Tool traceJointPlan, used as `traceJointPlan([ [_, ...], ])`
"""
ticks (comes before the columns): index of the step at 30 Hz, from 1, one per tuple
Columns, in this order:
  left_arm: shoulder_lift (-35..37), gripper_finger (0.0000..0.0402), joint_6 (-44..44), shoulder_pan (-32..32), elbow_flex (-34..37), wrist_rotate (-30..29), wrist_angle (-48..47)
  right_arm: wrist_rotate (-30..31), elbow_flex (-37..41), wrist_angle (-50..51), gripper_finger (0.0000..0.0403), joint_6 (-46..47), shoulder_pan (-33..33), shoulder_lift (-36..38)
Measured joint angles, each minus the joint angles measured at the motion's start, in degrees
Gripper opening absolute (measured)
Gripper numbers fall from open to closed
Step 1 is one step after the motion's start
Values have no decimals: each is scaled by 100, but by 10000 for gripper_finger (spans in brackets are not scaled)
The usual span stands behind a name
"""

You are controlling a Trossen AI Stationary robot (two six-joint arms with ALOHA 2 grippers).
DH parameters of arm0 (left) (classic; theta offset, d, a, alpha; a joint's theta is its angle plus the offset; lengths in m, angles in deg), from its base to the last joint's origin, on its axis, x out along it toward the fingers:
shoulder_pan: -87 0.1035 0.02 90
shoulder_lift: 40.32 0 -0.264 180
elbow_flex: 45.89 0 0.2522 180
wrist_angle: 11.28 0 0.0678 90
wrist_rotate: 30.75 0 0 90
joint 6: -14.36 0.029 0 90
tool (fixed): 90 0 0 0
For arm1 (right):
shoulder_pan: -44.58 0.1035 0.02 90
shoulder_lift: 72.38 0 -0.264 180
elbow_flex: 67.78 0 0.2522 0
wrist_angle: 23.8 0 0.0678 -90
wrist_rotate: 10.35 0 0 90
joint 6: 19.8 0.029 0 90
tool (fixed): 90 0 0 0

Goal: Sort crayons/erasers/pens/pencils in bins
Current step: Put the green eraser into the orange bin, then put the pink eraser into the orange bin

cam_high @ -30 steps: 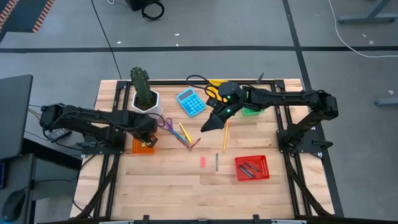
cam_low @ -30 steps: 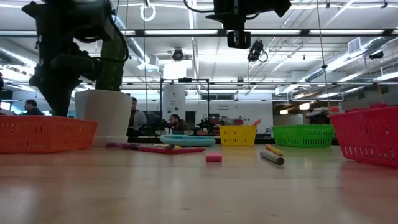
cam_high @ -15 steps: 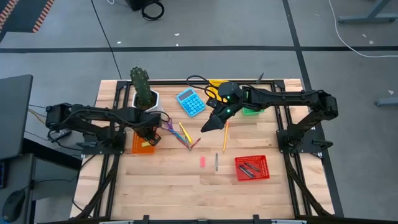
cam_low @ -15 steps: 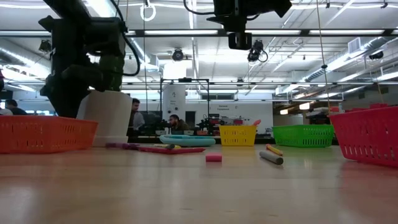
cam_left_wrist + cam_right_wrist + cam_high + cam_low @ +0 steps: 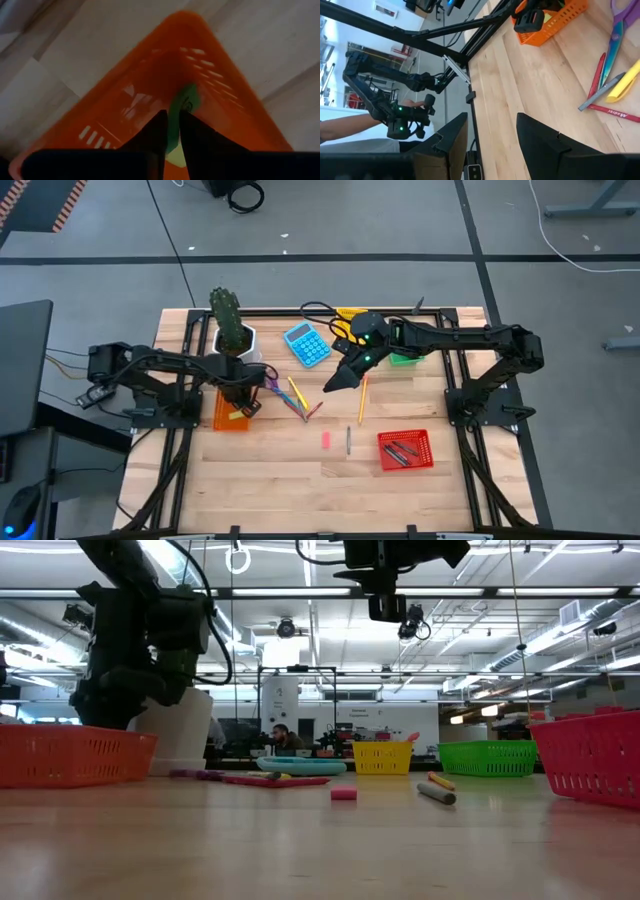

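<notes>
My left gripper stands over the orange bin at the table's left and is shut on a green crayon. The crayon's free end points into a corner of the bin. My right gripper hovers open and empty above the table's middle, beside loose crayons and a pencil. An orange pencil, a dark pen and a pink eraser lie flat on the table. The red bin holds dark pens. My left gripper pinches the green crayon between its two fingers, on the crayon's upper part. The fingers come from above, pointing down into the orange bin. The crayon runs on past the fingertips toward the bin's floor; whether its end touches the floor, I cannot tell.
A white plant pot stands just behind the orange bin, with purple scissors beside it. A blue calculator, the yellow bin and the green bin stand along the far side. The nearest strip of the table is bare wood.
My left arm has come down a little, and its gripper has stayed over the orange bin, still shut on the green crayon.
</notes>
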Motion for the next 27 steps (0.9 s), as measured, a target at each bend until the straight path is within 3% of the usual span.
traceJointPlan([
  [8, -46, 71, -3, 0, 2, 13, 31, 0, 0, 15, 174, -4, 0, 0],
  [20, -46, 177, -9, 0, 7, -17, -68, -2, 0, 13, 174, -7, 0, 0],
  [27, -46, 218, 91, 0, 7, -138, -365, -2, 0, 13, 174, -7, 0, 0],
])
